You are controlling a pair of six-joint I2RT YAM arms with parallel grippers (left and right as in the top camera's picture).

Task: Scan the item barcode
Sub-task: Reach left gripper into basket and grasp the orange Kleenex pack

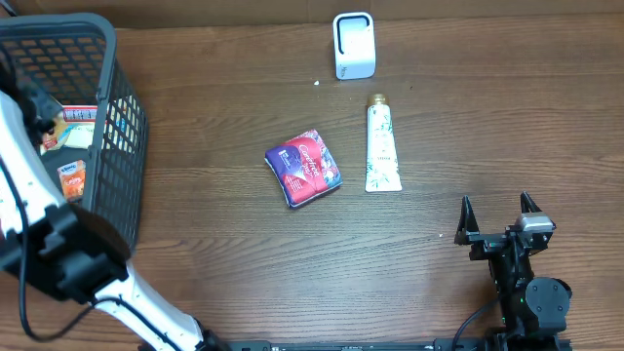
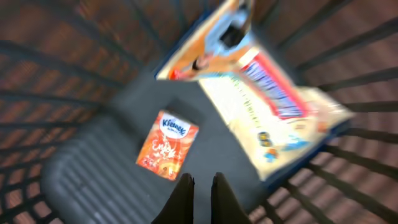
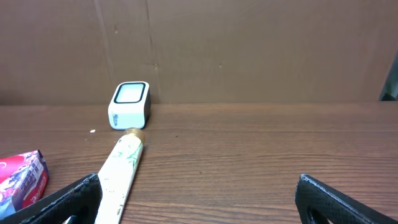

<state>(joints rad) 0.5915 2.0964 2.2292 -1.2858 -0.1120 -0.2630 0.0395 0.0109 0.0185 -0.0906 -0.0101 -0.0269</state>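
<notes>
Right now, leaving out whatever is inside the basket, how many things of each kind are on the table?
White scanner: 1
Cream tube: 1
Blue and red packet: 1
Dark mesh basket: 1
Total: 4

Basket [image 1: 122,146]: mesh walls on every side; way in from above only
Basket floor: orange pack [image 2: 168,144] and box [image 2: 249,106] cover much of it; dark floor shows around the pack
Table [image 1: 214,97] middle: purple pack [image 1: 303,168], tube [image 1: 382,148], scanner [image 1: 353,45] near together; narrow gap between pack and tube
Right front: open wood between right gripper [image 1: 496,210] and tube
</notes>
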